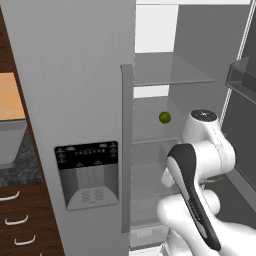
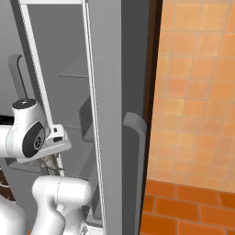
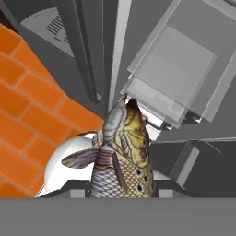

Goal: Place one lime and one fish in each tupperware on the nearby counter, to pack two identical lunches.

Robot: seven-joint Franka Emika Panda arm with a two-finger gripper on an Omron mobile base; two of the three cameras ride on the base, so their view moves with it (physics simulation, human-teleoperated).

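Note:
A brownish fish [image 3: 123, 152] with yellow-grey scales hangs head down in my gripper [image 3: 120, 186], which is shut on its body; the fingertips are hidden behind it. My hand [image 2: 53, 140] is held in front of the open fridge, with a bit of the fish [image 2: 49, 162] showing beneath it. One yellow-green lime [image 1: 164, 117] rests on a glass shelf inside the fridge, up and to the left of my arm [image 1: 200, 150]. A strip of the dark marbled counter [image 1: 15, 170] shows at the far left. A grey tupperware is in view on the counter.
The closed fridge door with its dispenser panel [image 1: 87, 175] and long handle [image 1: 126, 150] stands left of the opening. The swung-out door [image 2: 108, 114] flanks my right. Wooden drawers [image 1: 20, 220] sit under the counter, and the pale grey tupperware stands on it. Below is orange brick floor [image 3: 27, 124].

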